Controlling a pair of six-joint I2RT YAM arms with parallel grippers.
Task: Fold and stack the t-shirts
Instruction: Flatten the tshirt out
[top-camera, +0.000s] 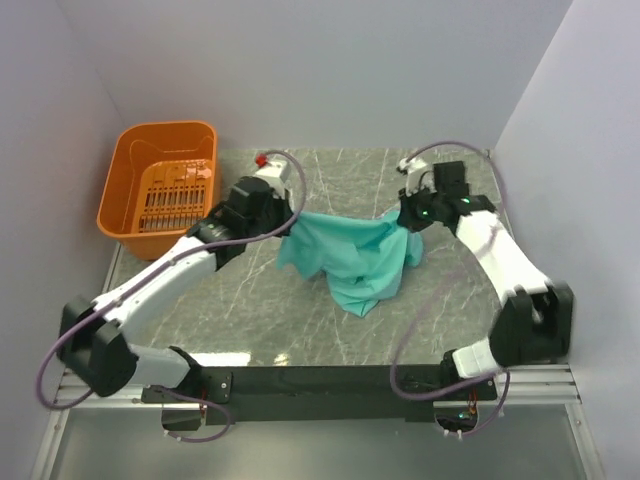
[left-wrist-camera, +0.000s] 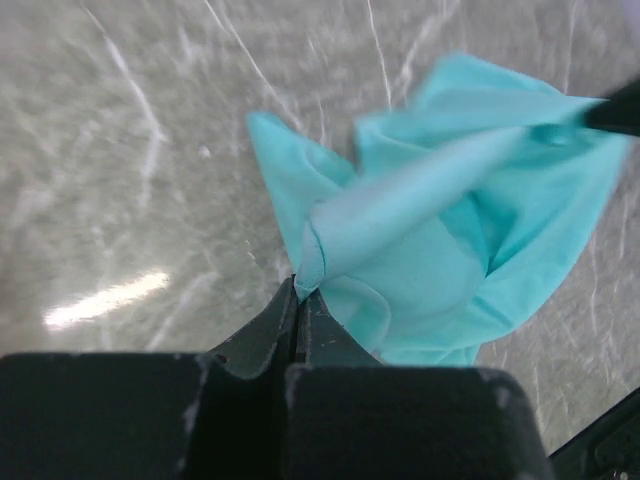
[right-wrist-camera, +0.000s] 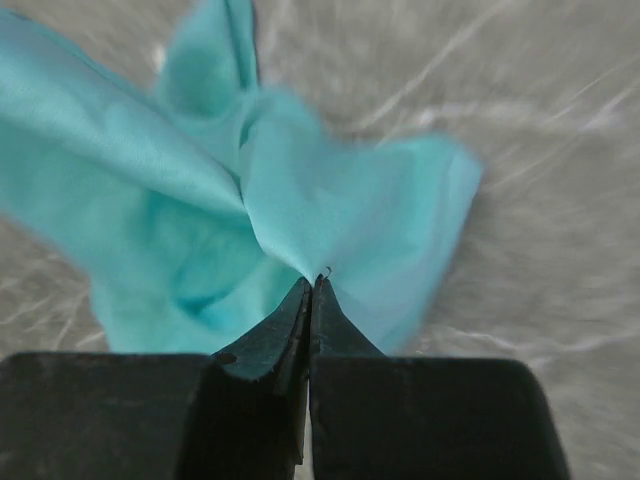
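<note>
A teal cloth (top-camera: 352, 262) hangs bunched between two arms over the middle of a grey, white-veined bench (top-camera: 250, 310), its lower folds sagging toward the marbled top. The left tool (left-wrist-camera: 298, 295) is pinched tight on one edge of the cloth, the right tool (right-wrist-camera: 312, 285) likewise on another (both wrist views are blurred). An orange basket (top-camera: 165, 190) sits at the far left corner, and plain pale walls (top-camera: 330, 70) box in the bench on three sides.
</note>
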